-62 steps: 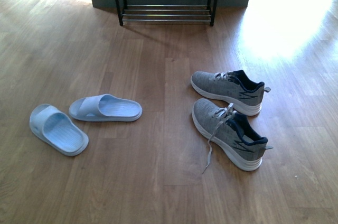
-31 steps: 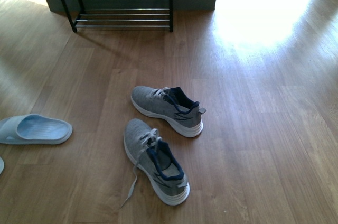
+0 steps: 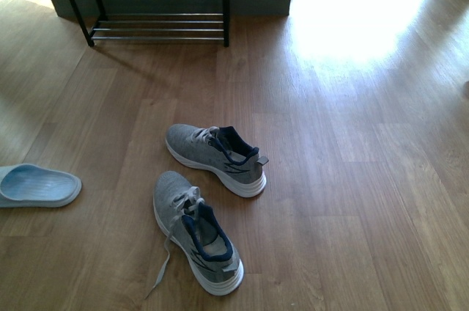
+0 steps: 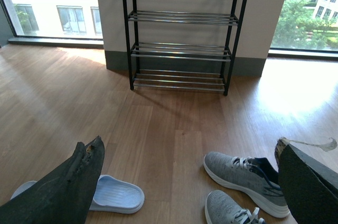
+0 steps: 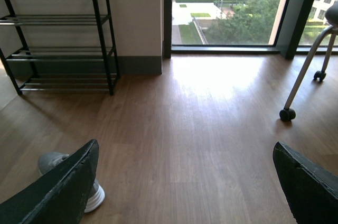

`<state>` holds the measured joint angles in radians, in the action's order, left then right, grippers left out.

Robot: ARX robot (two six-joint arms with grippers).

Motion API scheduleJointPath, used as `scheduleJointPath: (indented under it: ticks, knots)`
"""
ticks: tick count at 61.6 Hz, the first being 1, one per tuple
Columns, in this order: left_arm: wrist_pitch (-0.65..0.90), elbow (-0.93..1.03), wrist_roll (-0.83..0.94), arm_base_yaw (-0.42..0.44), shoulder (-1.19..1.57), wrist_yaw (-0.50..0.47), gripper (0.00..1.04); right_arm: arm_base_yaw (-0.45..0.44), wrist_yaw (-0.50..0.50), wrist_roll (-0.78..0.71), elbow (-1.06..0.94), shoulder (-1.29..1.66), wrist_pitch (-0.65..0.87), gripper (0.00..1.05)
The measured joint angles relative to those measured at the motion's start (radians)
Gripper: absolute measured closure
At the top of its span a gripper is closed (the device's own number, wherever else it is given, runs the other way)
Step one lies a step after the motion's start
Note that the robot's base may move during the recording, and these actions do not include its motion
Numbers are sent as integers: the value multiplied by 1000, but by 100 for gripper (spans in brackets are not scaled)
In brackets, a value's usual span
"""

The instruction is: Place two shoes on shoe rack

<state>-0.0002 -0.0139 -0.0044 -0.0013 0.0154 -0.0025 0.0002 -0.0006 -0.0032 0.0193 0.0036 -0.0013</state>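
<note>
Two grey knit sneakers with white soles lie on the wood floor in the front view: the far shoe (image 3: 214,158) and the near shoe (image 3: 195,231), a lace trailing from it. The black-framed shoe rack (image 3: 150,3) with chrome rods stands against the wall at the back left. Neither arm shows in the front view. My left gripper (image 4: 190,187) is open and empty, held above the floor, with both shoes (image 4: 244,179) and the rack (image 4: 182,28) beyond it. My right gripper (image 5: 185,184) is open and empty over bare floor; one shoe's heel (image 5: 92,195) shows by a finger.
A light blue slipper (image 3: 35,185) lies at the left, also in the left wrist view (image 4: 116,193). A chair leg with castors (image 5: 301,81) stands at the right near the window. The rack also shows in the right wrist view (image 5: 60,34).
The front view has swung right and nearer: the shoes and rack shifted left in the picture and one slipper left the view. The shoes themselves have not moved on the floor.
</note>
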Motion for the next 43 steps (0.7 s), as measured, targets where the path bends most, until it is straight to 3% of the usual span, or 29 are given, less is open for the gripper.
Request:
scheduleJointPath:
  ticks: [15,21,23,30,37,43]
  knots:
    - [0,0,0,0,0,2,9,0,0,0,0,0,0,9]
    - [-63,-19,-154,-113,76,-290,9,0,2,0,0,0,0,9]
    - [-60,-27,-232,-134,125,-335,9,0,3,0,0,0,0,9]
    - [124,-64,-488,-130,437,-273,9,0,1,0,0,0,0,9]
    - [392,-176,-584,-162,893,-199,9,0,1,0,0,0,0,9]
    - [494,-300,-625,-192,1258,-122,9,0,0,0,0,0,0,9]
